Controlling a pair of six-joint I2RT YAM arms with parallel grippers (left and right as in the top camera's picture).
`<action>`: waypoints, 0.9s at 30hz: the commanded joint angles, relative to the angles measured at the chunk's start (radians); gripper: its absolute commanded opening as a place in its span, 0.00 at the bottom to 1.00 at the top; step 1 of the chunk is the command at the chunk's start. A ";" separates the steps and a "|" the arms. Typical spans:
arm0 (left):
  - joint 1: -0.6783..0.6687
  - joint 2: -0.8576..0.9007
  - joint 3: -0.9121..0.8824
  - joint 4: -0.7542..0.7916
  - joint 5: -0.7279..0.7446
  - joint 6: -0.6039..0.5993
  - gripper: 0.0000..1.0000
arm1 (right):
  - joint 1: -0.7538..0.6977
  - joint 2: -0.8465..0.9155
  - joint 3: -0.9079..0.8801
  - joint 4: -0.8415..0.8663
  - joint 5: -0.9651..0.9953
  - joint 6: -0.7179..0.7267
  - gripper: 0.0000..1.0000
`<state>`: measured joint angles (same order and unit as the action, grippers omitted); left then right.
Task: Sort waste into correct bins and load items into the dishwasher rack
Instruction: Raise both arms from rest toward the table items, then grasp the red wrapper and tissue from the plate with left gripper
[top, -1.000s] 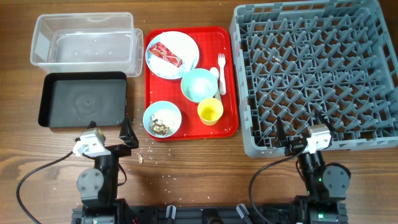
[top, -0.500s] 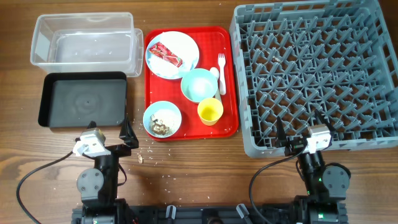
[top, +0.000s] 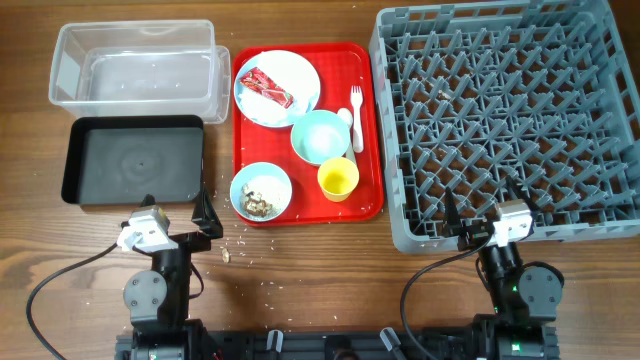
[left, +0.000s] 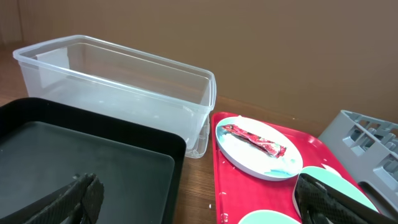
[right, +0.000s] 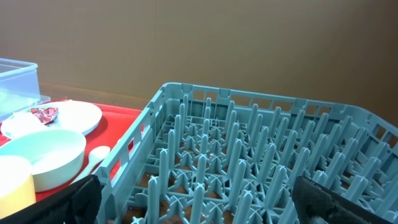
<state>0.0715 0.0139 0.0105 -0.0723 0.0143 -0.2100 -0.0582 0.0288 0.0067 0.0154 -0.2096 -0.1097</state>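
Holding left gripper (left: 202, 196) spread wide by shallow black rectangular tray (top: 135, 160), right gripper (right: 205, 199) spread wide by big grey plastic rack (top: 500, 120); seeing small red wrapper (top: 265, 88) on far pale blue round plate (top: 300, 72).

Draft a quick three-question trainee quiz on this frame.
1. True or false: the red snack wrapper lies on the pale blue plate.
2. What holds the food scraps? A) yellow cup B) light blue bowl nearest the left arm C) clear tub
3. Fill in: the left gripper and right gripper are both ___ (open/shut).
Key: 1 true; 2 B; 3 open.
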 joint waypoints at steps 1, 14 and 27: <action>0.003 -0.011 -0.005 -0.004 0.012 0.020 1.00 | -0.005 -0.004 -0.002 0.004 -0.018 0.005 1.00; 0.003 -0.009 -0.002 0.175 0.112 0.020 1.00 | -0.005 -0.004 0.000 0.264 -0.107 0.172 1.00; 0.002 0.752 0.686 0.004 0.233 0.020 1.00 | -0.005 0.657 0.541 0.317 -0.285 0.087 1.00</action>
<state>0.0715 0.5865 0.5159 0.0010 0.2119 -0.2066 -0.0582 0.5522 0.4366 0.3645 -0.3969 -0.0051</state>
